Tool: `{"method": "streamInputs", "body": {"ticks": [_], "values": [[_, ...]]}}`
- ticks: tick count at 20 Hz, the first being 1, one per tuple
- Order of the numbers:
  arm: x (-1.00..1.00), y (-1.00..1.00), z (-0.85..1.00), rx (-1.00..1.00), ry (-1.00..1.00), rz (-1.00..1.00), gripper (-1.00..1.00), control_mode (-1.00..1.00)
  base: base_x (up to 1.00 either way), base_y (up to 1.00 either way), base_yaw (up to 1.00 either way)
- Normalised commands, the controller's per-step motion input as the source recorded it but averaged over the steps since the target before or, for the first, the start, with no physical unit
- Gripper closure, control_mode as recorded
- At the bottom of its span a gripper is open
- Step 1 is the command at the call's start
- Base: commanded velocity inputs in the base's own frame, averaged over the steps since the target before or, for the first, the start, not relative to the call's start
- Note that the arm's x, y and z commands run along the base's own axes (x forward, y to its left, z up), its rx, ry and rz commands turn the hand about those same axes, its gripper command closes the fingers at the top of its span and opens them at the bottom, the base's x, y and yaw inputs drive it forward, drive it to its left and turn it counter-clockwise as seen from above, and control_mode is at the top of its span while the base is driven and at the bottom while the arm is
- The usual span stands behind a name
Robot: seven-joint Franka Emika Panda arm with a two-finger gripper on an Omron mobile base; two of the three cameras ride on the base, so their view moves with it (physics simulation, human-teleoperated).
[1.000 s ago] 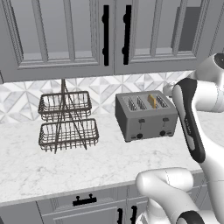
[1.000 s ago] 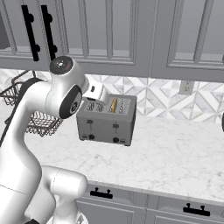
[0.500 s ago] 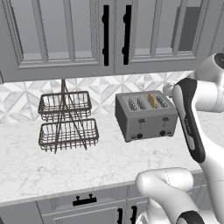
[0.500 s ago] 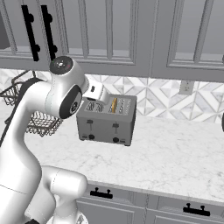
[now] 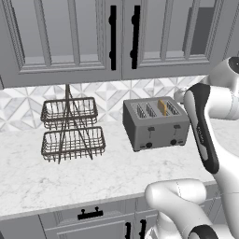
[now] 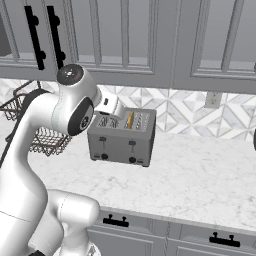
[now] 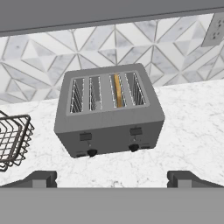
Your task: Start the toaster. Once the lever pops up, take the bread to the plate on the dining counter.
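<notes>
Your gripper [image 7: 112, 177] hangs above counter, jaws spread wide, nothing between them. Toaster [image 7: 109, 115] sits ahead of and below your fingertips [image 7: 41, 178], front with levers and knobs facing you. Bread [image 7: 117, 90] stands upright in third slot from left, well apart from fingers. Wire basket [image 7: 12, 138] edges in at left in hand view; left base view gives you whole two-tier basket rack [image 5: 71, 129] beside toaster. Right base view adds wall outlet [image 6: 213, 99] on tiled backsplash
</notes>
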Motion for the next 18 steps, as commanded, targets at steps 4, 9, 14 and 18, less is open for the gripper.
{"method": "streamInputs", "body": {"ticks": [4,9,14,18], "values": [[0.0,0.0,0.0,0.0,0.0,0.0,-1.0,-1.0,0.0,0.0,0.0],[0.0,0.0,0.0,0.0,0.0,0.0,-1.0,-1.0,0.0,0.0,0.0],[0.0,0.0,0.0,0.0,0.0,0.0,-1.0,-1.0,0.0,0.0,0.0],[0.0,0.0,0.0,0.0,0.0,0.0,-1.0,-1.0,0.0,0.0,0.0]]}}
